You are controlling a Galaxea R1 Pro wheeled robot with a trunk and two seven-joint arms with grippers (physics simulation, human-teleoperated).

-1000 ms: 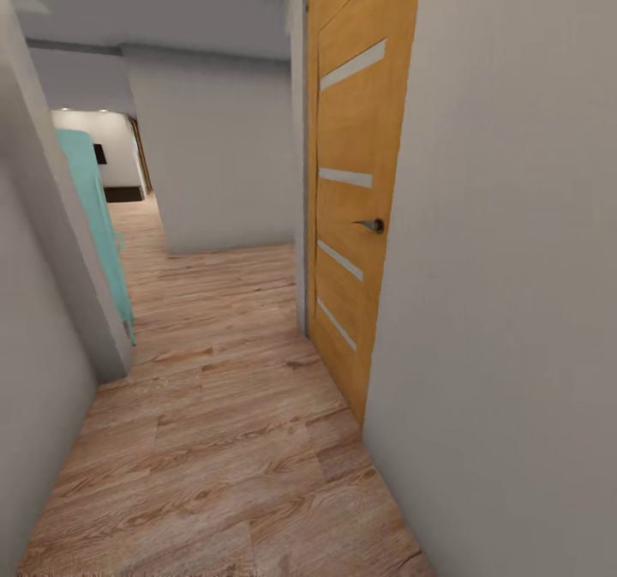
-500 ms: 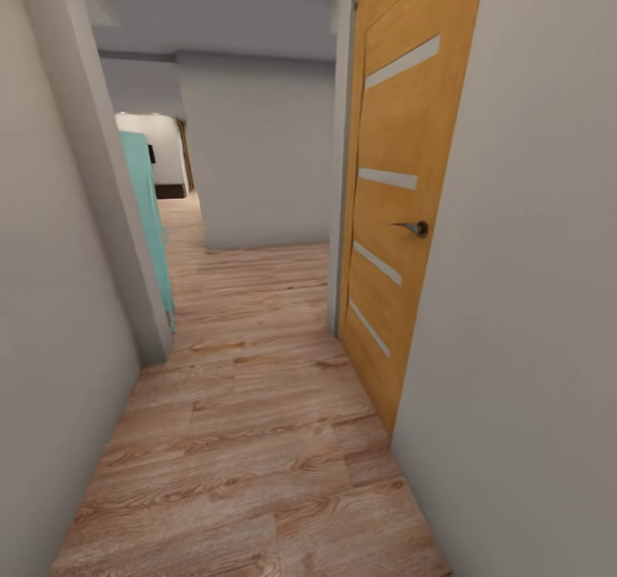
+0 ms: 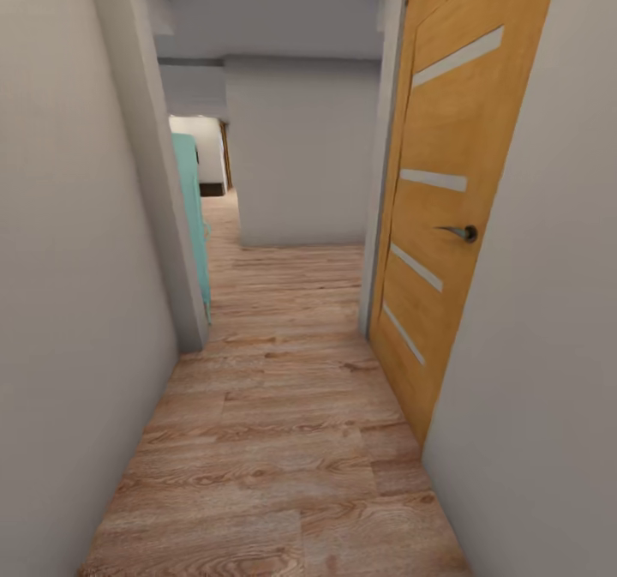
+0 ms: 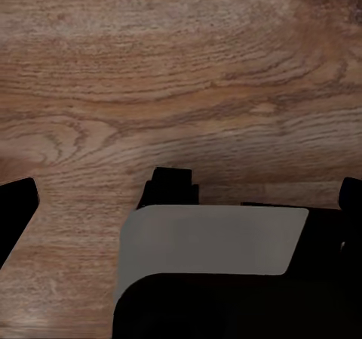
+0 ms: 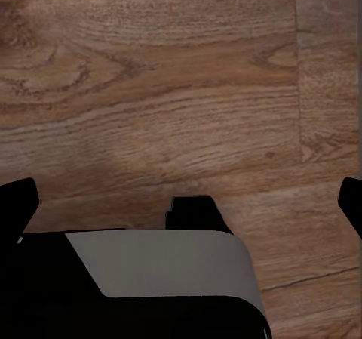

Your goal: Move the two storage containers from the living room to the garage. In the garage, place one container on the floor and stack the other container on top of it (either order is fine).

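I am in a narrow corridor with a light wood-plank floor. An orange-brown wooden door with glass slits stands shut in the right wall, its dark handle at mid height. In the left wrist view my left gripper is open, its black fingertips at the two sides of the picture, with nothing between them but floor planks. My right gripper is open in the same way above the planks.
Grey walls close in on the left and right. A grey wall ends the corridor ahead, with a passage going left past a teal object. A grey and black part of my own body sits below each gripper.
The whole head picture has shifted to the right, so the camera has turned left; the door and walls themselves have not moved.
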